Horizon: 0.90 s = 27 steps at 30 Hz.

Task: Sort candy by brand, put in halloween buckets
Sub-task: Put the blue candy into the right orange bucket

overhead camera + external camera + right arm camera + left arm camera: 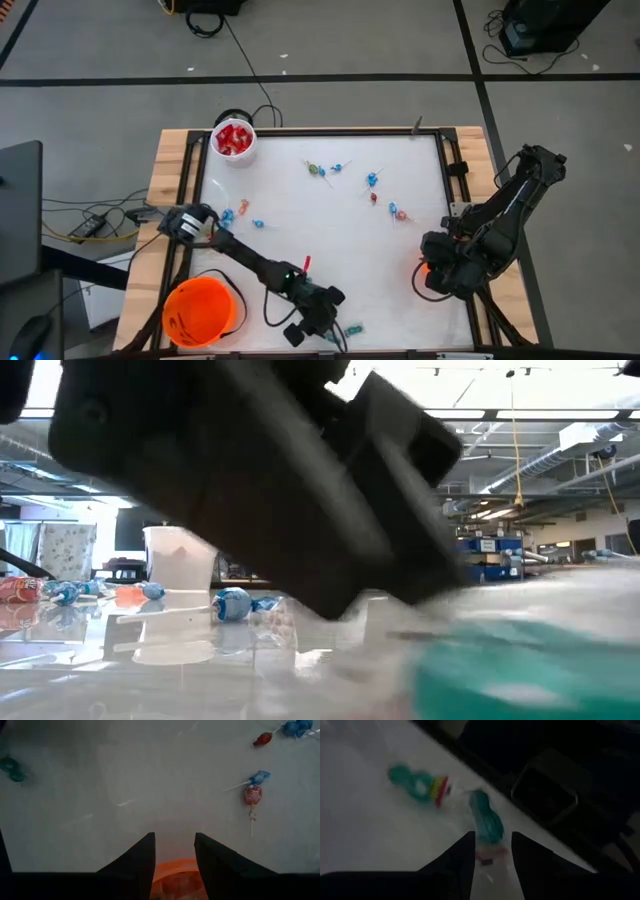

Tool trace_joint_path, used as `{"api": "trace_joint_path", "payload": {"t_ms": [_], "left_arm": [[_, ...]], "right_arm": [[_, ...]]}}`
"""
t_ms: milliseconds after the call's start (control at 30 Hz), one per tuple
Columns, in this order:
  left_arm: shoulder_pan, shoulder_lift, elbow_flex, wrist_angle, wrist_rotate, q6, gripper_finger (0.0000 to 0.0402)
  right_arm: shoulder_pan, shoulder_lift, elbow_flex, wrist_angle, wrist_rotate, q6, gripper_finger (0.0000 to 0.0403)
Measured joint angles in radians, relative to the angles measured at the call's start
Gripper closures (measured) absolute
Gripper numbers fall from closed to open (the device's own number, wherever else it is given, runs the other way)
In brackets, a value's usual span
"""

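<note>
We judge the step in hand to be a pickup at the table's near edge. The left gripper (492, 845) hangs low over a teal-wrapped candy (486, 820), its jaws parted around the wrapper's tail, not yet clamped; a second teal piece (415, 780) lies just beside it. Next we would close on the wrapper and carry it right to the orange bucket (200, 310). The right gripper (174, 851) waits at the right edge above that orange bucket (176, 875), jaws apart, holding nothing.

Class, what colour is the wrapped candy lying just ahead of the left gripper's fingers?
Teal green candy, with the left gripper open around it; the left wrist view shows it best.
</note>
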Motion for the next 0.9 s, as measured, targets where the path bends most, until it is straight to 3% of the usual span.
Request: {"api": "trace_joint_path", "payload": {"t_ms": [233, 400, 467, 567, 733, 900], "left_arm": [[-0.007, 0.074, 0.000, 0.132, 0.014, -0.010, 0.0287], [0.017, 0.082, 0.001, 0.142, 0.014, -0.012, 0.0374], [0.031, 0.080, 0.001, 0.148, 0.007, -0.033, 0.0391], [0.053, 0.070, 0.001, 0.140, -0.078, -0.057, 0.0394], [0.110, 0.023, 0.000, 0.103, -0.227, -0.104, 0.0398], [0.165, -0.036, -0.001, 0.122, -0.287, -0.127, 0.0399]], "right_arm": [[-0.003, 0.000, 0.000, 0.016, 0.016, -0.006, 0.0254], [-0.003, 0.000, 0.000, 0.058, 0.008, -0.006, 0.0254], [-0.003, 0.000, 0.000, 0.072, -0.003, -0.006, 0.0254], [-0.003, 0.000, 0.000, 0.084, -0.002, -0.006, 0.0254], [-0.003, 0.018, 0.000, 0.137, 0.089, 0.011, 0.0254], [-0.008, 0.077, -0.031, 0.323, 0.125, -0.092, 0.0254]]}}
